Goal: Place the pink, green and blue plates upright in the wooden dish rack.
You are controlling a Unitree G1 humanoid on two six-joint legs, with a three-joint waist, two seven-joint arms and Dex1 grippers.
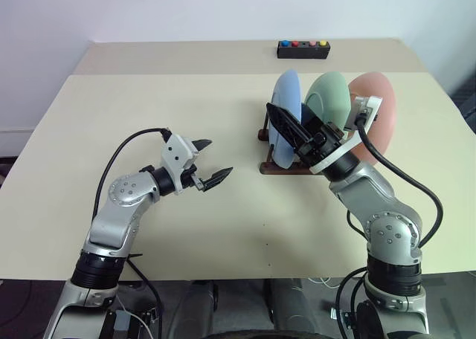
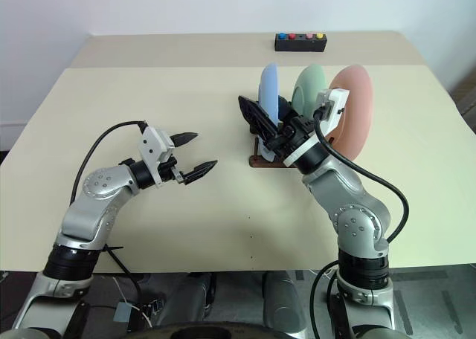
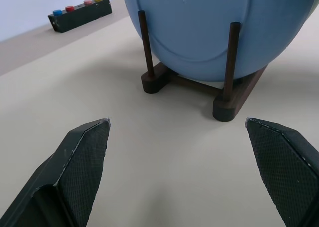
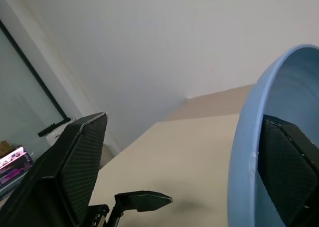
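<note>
All three plates upright in wooden dish rack (image 3: 224,95): blue plate (image 1: 285,116), green plate (image 1: 331,95), pink plate (image 1: 378,105). Right gripper (image 1: 297,127) spread around blue rim; left gripper (image 1: 210,160) spread, empty. Only withdrawing left.

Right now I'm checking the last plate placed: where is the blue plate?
The blue plate stands upright in the wooden dish rack on the table's right half, leftmost of three, beside the green plate. The open right tool straddles its rim.
</note>
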